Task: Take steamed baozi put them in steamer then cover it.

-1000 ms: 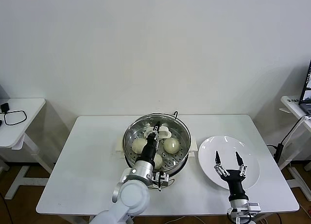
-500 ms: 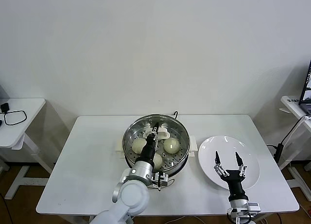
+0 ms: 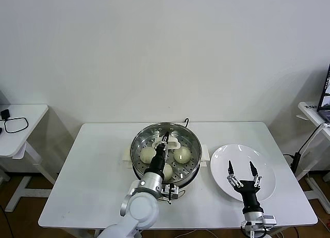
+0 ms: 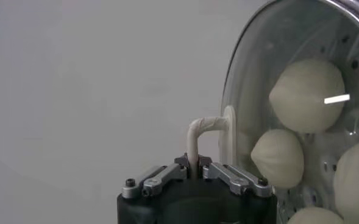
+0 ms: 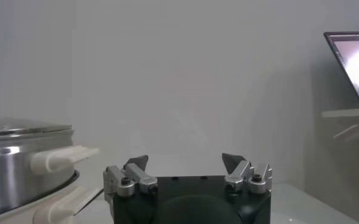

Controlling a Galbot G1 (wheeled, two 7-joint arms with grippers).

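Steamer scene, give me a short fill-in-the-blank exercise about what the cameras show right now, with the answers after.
1. The left gripper is shut on the white handle of the glass ____, which sits over the steamer.
2. The steamed baozi lie inside the ____.
3. The right gripper hovers above the white plate with its jaws ____.
4. The plate holds ____ baozi.

Missing words: lid; steamer; open; no
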